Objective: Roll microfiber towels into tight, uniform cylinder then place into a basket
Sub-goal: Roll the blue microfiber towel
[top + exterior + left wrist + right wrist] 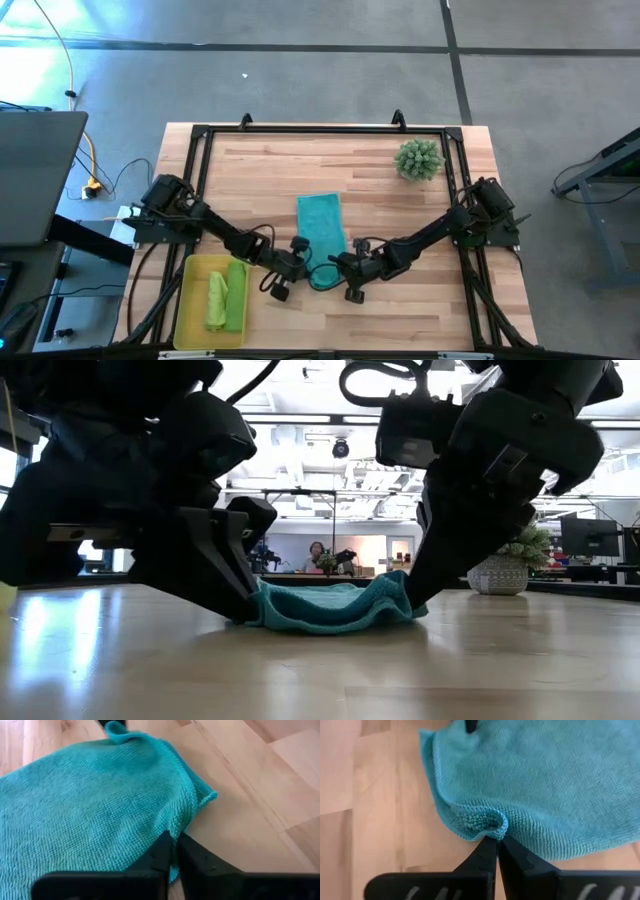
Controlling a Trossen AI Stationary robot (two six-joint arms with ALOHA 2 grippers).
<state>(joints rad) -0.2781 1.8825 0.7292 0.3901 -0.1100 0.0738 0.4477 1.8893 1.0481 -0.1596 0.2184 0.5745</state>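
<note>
A teal microfiber towel (320, 228) lies flat on the wooden table, its length running from far to near. Both grippers are at its near end. My left gripper (297, 264) is shut on the near left corner area, seen close in the left wrist view (176, 845). My right gripper (340, 266) is shut on the near right edge, seen close in the right wrist view (496, 842). In the low view the towel's near end (330, 608) sags between the two grippers. The yellow basket (190, 300) at the near left holds two lime green towels (227, 298). My left gripper pinches the towel's side hem (183, 822) near its near left corner between its two shut fingers. It slants down from the table's left. That edge is raised a little off the table. My right gripper pinches the hem of the towel's near right edge (490, 824) between its fingertips, and the hem puckers into a small fold there. It slants down from the table's right. The edge is lifted slightly while the rest of the towel lies on the table.
A spiky green ball-shaped plant (418, 160) stands at the table's far right. A black frame (300, 130) runs around the table's edges. Bare wood lies to the right of the towel and along the near edge.
</note>
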